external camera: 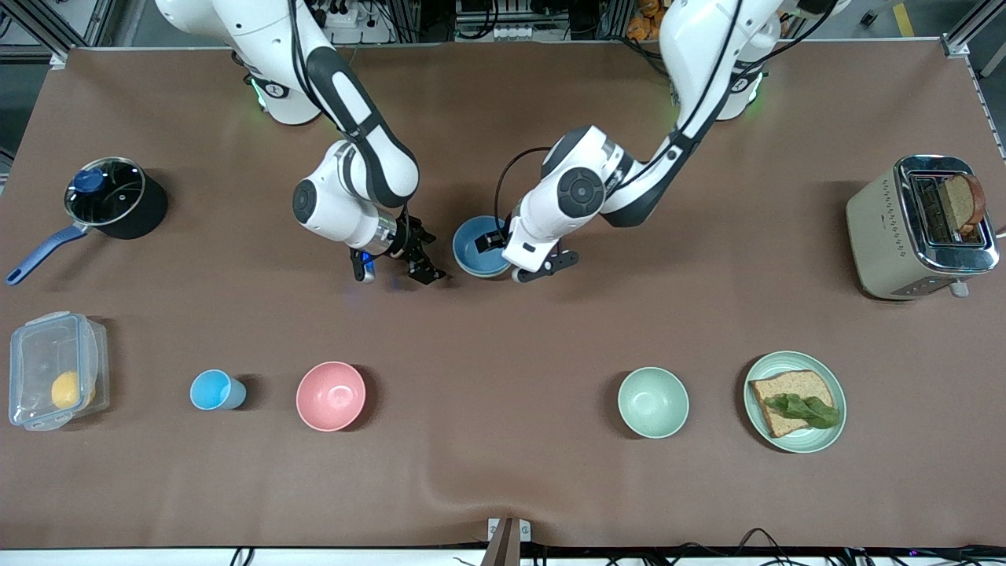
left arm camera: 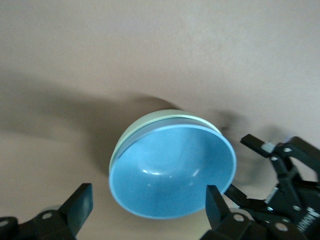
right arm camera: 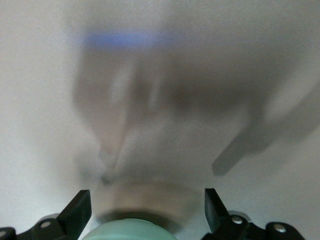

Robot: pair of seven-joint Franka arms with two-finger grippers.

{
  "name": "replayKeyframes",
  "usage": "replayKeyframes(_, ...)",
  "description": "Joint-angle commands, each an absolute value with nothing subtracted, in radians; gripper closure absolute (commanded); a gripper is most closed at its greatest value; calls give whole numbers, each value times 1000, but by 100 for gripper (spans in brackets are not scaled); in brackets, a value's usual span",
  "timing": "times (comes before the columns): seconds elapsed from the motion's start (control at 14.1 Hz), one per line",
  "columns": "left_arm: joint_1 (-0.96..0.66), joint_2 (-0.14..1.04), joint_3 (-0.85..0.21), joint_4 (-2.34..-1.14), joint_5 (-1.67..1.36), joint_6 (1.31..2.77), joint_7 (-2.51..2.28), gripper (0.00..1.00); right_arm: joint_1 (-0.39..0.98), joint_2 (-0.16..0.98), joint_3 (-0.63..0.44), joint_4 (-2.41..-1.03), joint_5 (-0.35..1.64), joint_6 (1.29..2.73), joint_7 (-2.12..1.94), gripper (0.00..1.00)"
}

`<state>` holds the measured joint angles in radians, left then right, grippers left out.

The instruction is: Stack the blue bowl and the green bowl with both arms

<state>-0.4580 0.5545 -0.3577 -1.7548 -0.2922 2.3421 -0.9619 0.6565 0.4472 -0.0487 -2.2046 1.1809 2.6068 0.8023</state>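
The blue bowl (external camera: 479,245) sits nested inside the green bowl (left arm camera: 145,122) on the table's middle, below my left gripper. In the left wrist view the blue bowl (left arm camera: 172,172) fills the green one, whose rim shows around it. My left gripper (external camera: 544,266) is open and empty above the stack; its fingers (left arm camera: 80,200) stand wide, with the bowl below and between them. My right gripper (external camera: 395,271) is open and empty beside the stack, toward the right arm's end. It also shows in the left wrist view (left arm camera: 245,165).
Nearer the front camera stand a light-blue cup (external camera: 216,390), a pink bowl (external camera: 331,396), a mint-green bowl (external camera: 652,402) and a plate with bread (external camera: 794,391). A pot (external camera: 118,196), a plastic box (external camera: 55,369) and a toaster (external camera: 919,226) stand at the table's ends. A pale green rounded surface (right arm camera: 130,231) shows between the right fingers.
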Motion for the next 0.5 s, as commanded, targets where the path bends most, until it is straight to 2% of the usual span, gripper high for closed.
replayKeyframes(0.0, -413, 494, -356, -1706, -262, 2206, -991, 0, 621, 393, -51, -2240, 1195, 2577, 732, 0)
replayKeyframes(0.21, -329, 486, -356, -1588, -217, 2010, -986, 0, 591, 370, -51, -2253, 1145, 2562, 690, 0)
replayKeyframes(0.43, -261, 427, -357, -1563, -83, 1919, -976, 0, 545, 331, -107, -2249, 1015, 2388, 695, 0)
